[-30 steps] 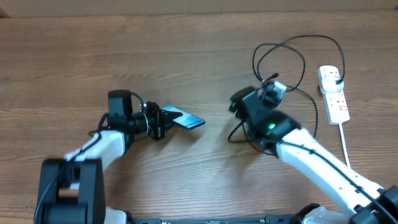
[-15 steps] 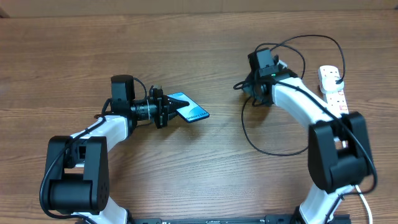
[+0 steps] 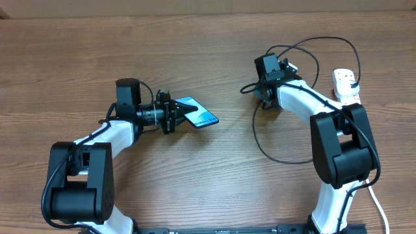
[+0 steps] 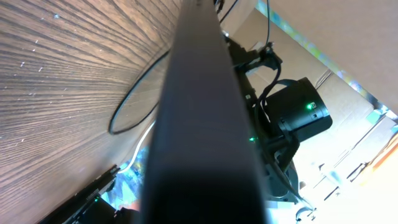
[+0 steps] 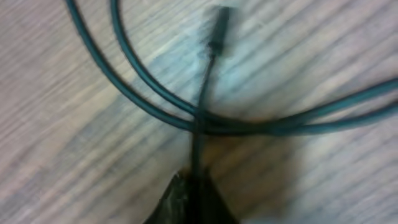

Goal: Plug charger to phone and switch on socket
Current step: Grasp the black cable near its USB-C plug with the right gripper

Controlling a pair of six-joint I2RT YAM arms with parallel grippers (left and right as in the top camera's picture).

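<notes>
The phone (image 3: 198,115), teal screen up, is held above the table with my left gripper (image 3: 171,112) shut on its left end. In the left wrist view its dark edge (image 4: 199,118) fills the centre and hides the fingers. The charger (image 3: 286,153) is a thin black cable looping over the right of the table and running up to the white socket (image 3: 344,78). My right gripper (image 3: 259,89) is shut on the cable just behind its small plug tip (image 3: 246,89). In the right wrist view the tip (image 5: 219,22) sticks out ahead of the closed fingertips (image 5: 194,198).
The right arm's upper link (image 3: 341,149) covers the lower part of the socket. A thick white cord (image 3: 378,209) runs off at the bottom right. Two strands of the cable (image 5: 155,93) cross under the held end. Bare wooden table (image 3: 214,188) lies between the arms.
My right arm has swung down and back to the cable's tip end, and its gripper went from open to shut on the cable. The left gripper carried the phone slightly to the right.
</notes>
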